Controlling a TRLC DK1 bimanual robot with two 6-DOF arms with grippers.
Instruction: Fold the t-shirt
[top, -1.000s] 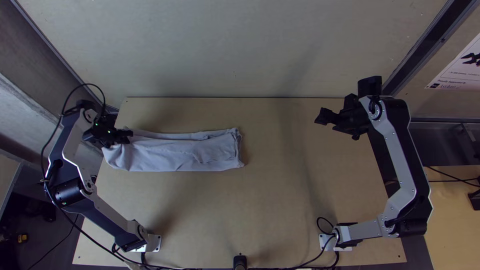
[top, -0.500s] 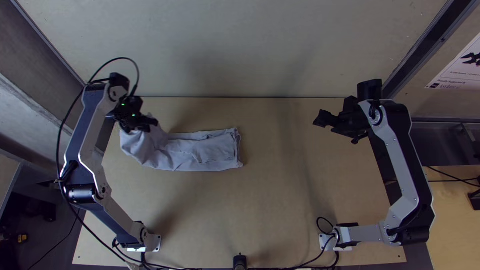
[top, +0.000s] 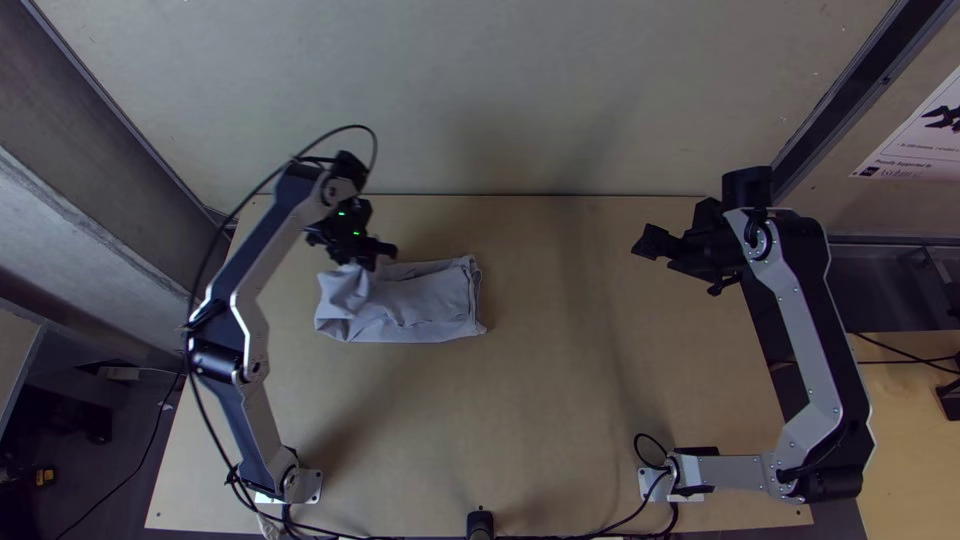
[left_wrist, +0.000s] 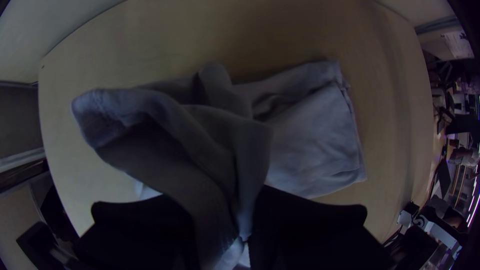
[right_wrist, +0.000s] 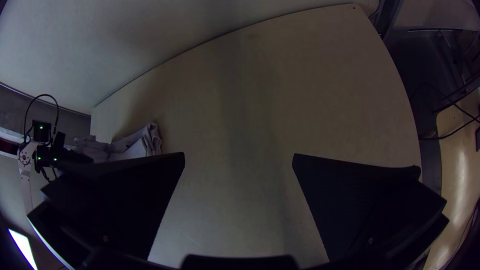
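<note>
T-shirt (top: 430, 300), one end bunched inside the left pincer (top: 383, 256).

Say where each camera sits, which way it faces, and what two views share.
Top: above the table's near edge, looking steeply down; left arm and right arm show.
Left wrist: on that arm's wrist, facing down at the t-shirt beyond the left gripper.
Right wrist: on that arm's wrist, facing the table past the open right gripper.
Top and right wrist views share the left arm and t-shirt.

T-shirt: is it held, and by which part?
The left hand holds the t-shirt by a raised, bunched part of its left half in the top view; the right hand is empty.
</note>
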